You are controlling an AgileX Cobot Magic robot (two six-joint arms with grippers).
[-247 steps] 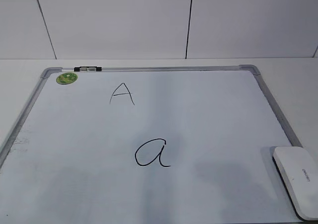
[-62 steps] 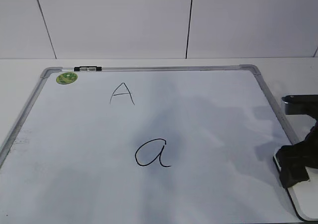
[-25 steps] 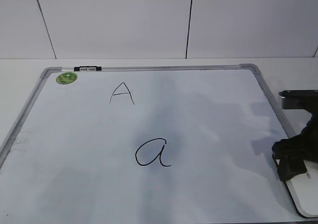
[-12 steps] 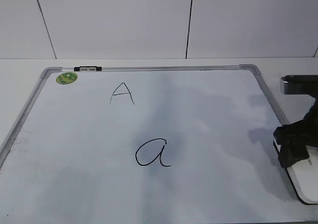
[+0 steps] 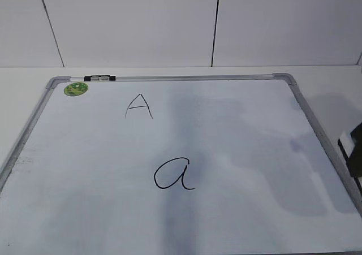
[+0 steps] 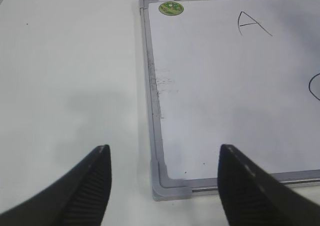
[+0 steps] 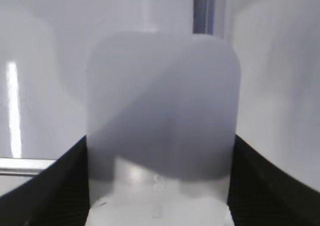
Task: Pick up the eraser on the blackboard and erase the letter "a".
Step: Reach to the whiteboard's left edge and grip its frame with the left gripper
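The blackboard lies flat, a white board in a grey frame. The cursive letter "a" is written in black near its front middle. My right gripper is shut on the eraser, a white rounded block held between both fingers above the board's frame. In the exterior view only a white-and-dark sliver of the eraser shows at the right edge. My left gripper is open and empty, above the board's near left corner. The loop of the "a" just shows at that view's right edge.
A thin capital "A" is written at the upper left of the board. A round green sticker and a small black-and-white clip sit at the far left corner. White table surrounds the board; a white wall stands behind.
The eraser lay on the board's right front corner. My right gripper closed on it, lifted it and carried it right, almost out of the exterior view.
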